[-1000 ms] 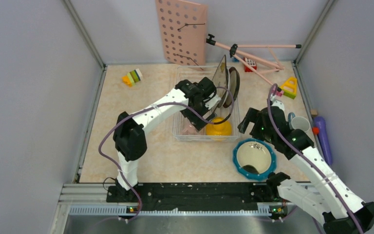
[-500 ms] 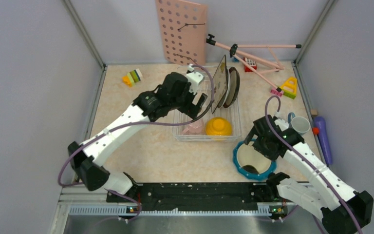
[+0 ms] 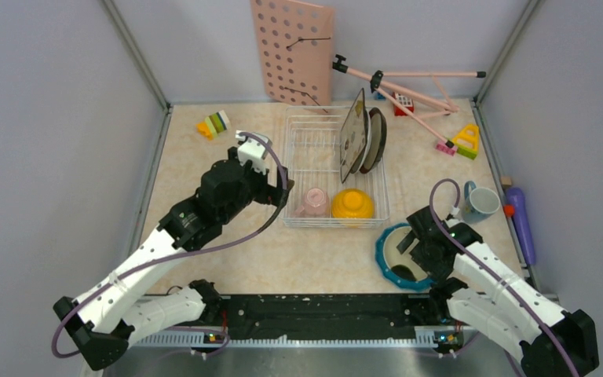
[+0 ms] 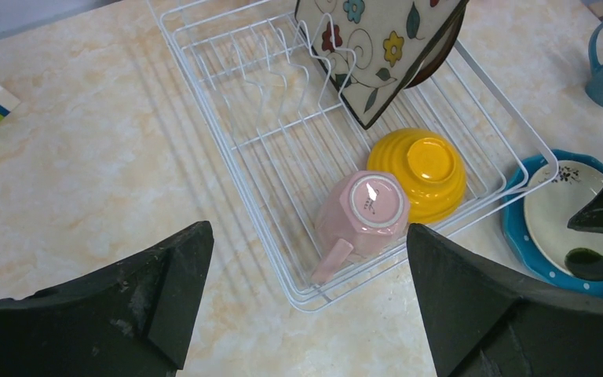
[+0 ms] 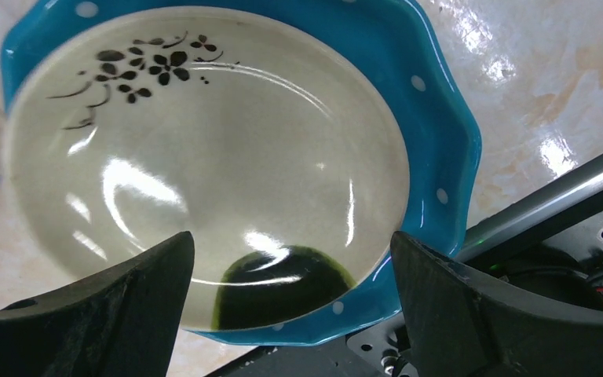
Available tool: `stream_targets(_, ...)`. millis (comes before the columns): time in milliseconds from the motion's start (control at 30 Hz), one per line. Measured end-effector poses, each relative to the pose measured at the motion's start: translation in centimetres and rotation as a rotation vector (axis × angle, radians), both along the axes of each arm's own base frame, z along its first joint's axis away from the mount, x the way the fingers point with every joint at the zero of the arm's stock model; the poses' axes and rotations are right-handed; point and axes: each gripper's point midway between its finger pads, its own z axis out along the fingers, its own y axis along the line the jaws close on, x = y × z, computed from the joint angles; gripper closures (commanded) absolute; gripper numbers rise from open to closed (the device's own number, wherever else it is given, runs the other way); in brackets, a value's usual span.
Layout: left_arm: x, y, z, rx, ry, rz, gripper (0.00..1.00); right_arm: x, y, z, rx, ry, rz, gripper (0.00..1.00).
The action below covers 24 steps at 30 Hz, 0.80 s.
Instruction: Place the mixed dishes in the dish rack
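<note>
The right gripper [image 5: 289,255] is being held wide open over the teal dish [image 5: 204,165]; its rim [image 5: 440,149] is to be straddled squarely before closing; the left gripper [image 4: 308,239] is being held wide and empty beside the rack [image 3: 312,149].

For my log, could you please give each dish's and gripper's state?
square floral plate: upright, racked
brown-rimmed round plate: upright, racked
yellow-orange bowl: upside down, racked
pink cup: base up, racked
teal dish: flat, unracked
small blue cup: upright, unracked
left gripper: jaws open
right gripper: jaws open

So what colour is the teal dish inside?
Teal dish: cream, black floral sprig, dark green patch; right wrist view.
</note>
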Motion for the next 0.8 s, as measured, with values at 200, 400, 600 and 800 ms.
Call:
stream_targets(200,-0.8,1.8,1.2,-0.039,-0.039,0.048,0.02,-0.4,0.2,-0.8,0.018,0.015,-0.014,0.05)
stream_targets(400,-1.0,2.2,1.4,-0.050,-0.046,0.064,0.03,-0.3,0.0,-0.9,0.007,0.015,-0.026,0.01)
stream_targets(600,-0.8,2.1,0.7,-0.038,-0.025,0.068,0.03,-0.2,0.2,-1.4,-0.003,0.044,-0.005,0.01)
stream_targets(800,-0.8,2.0,0.5,-0.033,-0.017,0.062,0.03,0.9,1.1,-1.9,0.001,0.058,0.022,0.16)
